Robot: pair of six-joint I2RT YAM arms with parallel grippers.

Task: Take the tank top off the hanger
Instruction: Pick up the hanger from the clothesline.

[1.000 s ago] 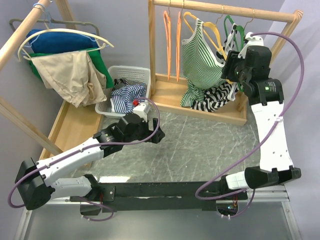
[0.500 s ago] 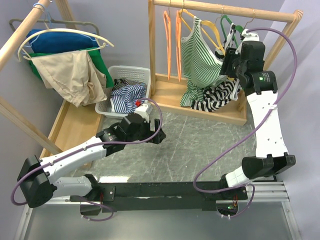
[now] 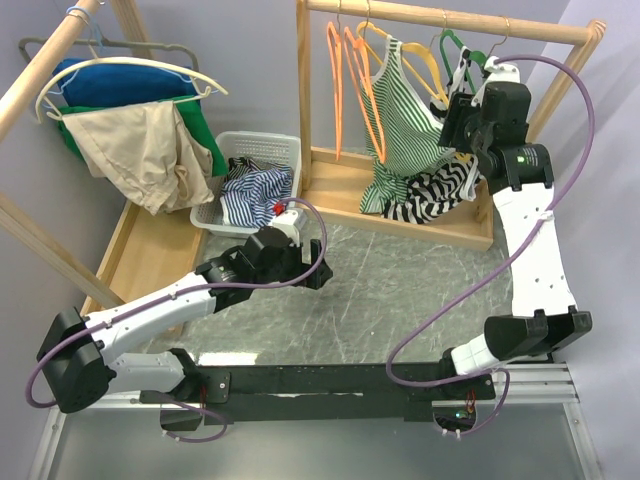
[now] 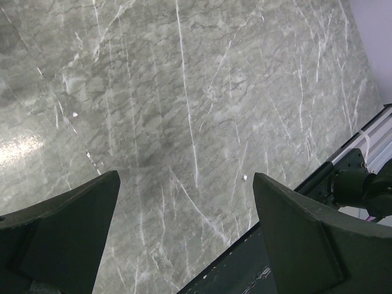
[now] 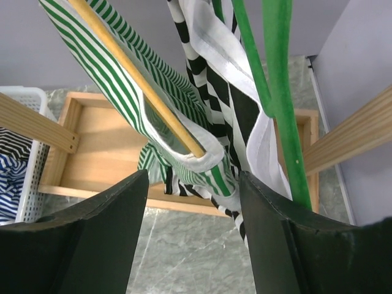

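Note:
A green-and-white striped tank top [image 3: 400, 120] hangs on a yellow hanger [image 3: 425, 70] from the wooden rail. A black-and-white striped top [image 3: 435, 190] droops beside it from a green hanger [image 3: 455, 45]. My right gripper [image 3: 452, 125] is up at these garments. In the right wrist view it [image 5: 193, 177] is open, with the green-striped top's [image 5: 122, 67] hem loop and the tip of the yellow hanger arm [image 5: 141, 92] between its jaws, unpinched. The black-and-white top [image 5: 236, 104] lies against the right finger. My left gripper [image 3: 322, 275] [image 4: 187, 177] hovers wide open over the marble table, holding nothing.
Orange hangers [image 3: 345, 90] hang at the left end of the wooden rack [image 3: 440, 18], whose base is a wooden tray [image 3: 340, 200]. A white basket [image 3: 255, 150] holds blue striped cloth. A second rack at the left carries blue, beige and green garments [image 3: 140, 150].
My right arm rose towards the rail, then held still, and its jaws spread a little wider. The green-striped top swung leftwards and the right-hand orange hanger rightwards. The left arm barely moved.

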